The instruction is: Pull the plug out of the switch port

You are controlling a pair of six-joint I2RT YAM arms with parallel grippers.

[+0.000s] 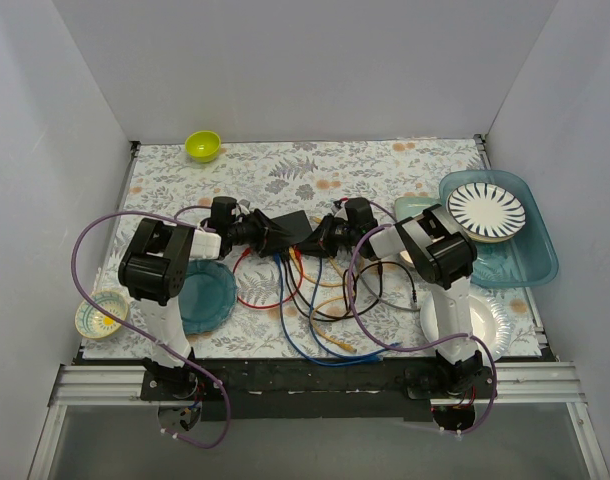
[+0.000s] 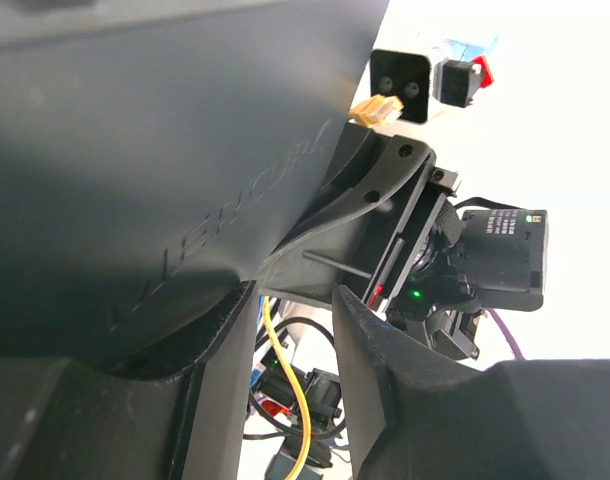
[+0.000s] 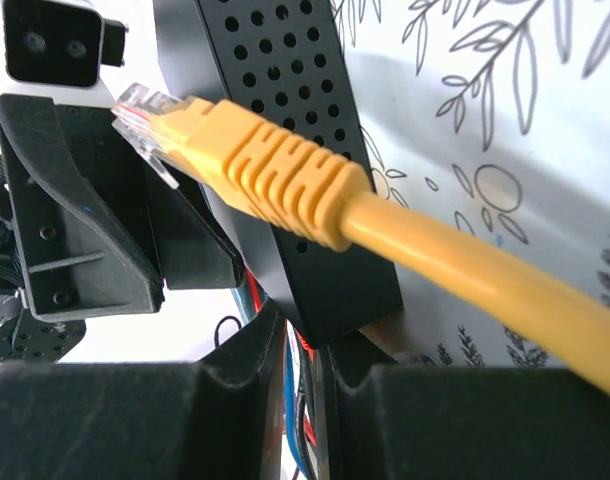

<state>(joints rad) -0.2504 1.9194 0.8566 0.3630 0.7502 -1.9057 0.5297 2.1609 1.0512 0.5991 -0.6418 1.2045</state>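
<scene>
The switch point(image 1: 293, 225) is a dark box between my two grippers, lying flat. It fills the upper left of the left wrist view point(image 2: 135, 150), and its perforated side shows in the right wrist view point(image 3: 275, 60). A yellow plug point(image 3: 275, 180) on its yellow cable hangs free of the switch, close across the right wrist view. Its tip also shows in the left wrist view point(image 2: 377, 108). My left gripper point(image 1: 253, 232) point(image 2: 293, 300) is open, with the switch resting against its left finger. My right gripper point(image 1: 323, 238) point(image 3: 307, 335) is nearly closed, at the switch's lower corner.
Red, blue, black and yellow cables point(image 1: 305, 300) tangle in front of the switch. A teal plate point(image 1: 205, 295) lies by the left arm. A white plate point(image 1: 485, 320) and a blue tray point(image 1: 530, 250) holding a striped plate are on the right. A green bowl point(image 1: 202, 145) sits at the back.
</scene>
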